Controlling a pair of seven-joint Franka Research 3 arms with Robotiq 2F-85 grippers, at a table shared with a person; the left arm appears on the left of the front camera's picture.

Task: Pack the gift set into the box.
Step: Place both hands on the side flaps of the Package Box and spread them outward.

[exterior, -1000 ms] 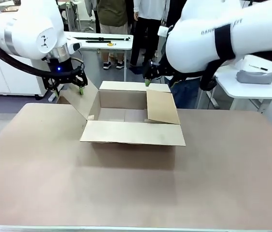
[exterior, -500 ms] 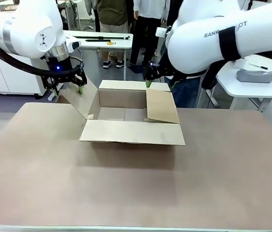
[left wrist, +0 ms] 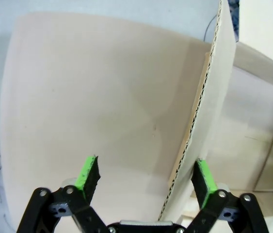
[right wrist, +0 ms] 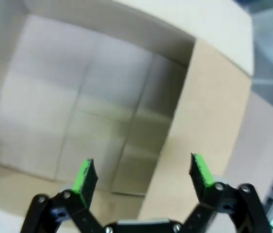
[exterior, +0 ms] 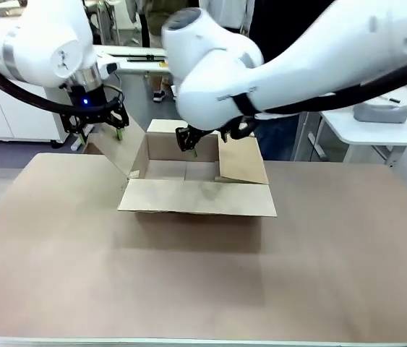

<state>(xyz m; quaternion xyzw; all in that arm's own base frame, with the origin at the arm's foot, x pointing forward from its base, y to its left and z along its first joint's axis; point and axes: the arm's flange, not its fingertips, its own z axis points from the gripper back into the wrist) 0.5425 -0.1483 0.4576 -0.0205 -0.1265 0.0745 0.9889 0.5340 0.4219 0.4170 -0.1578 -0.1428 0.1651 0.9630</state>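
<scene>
Front view: the box (exterior: pixel 196 196) stands open on the worktop (exterior: pixel 189 289), upper centre of frame. I see the left claw (exterior: pixel 102 134) spread wide and empty at upper left, straddling the box's raised left flap edge. The right claw (exterior: pixel 189 144), equally wide and empty, hangs over the box's open interior.

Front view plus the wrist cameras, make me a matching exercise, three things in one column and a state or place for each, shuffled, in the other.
Column one:
1. left gripper
2. right gripper
3. near flap of the box

Column two:
A. folded outward, toward the robot's side
B. open, the raised flap edge between its fingers
C. open, over the box's inside

Pairs: 1-B, 2-C, 3-A.
</scene>
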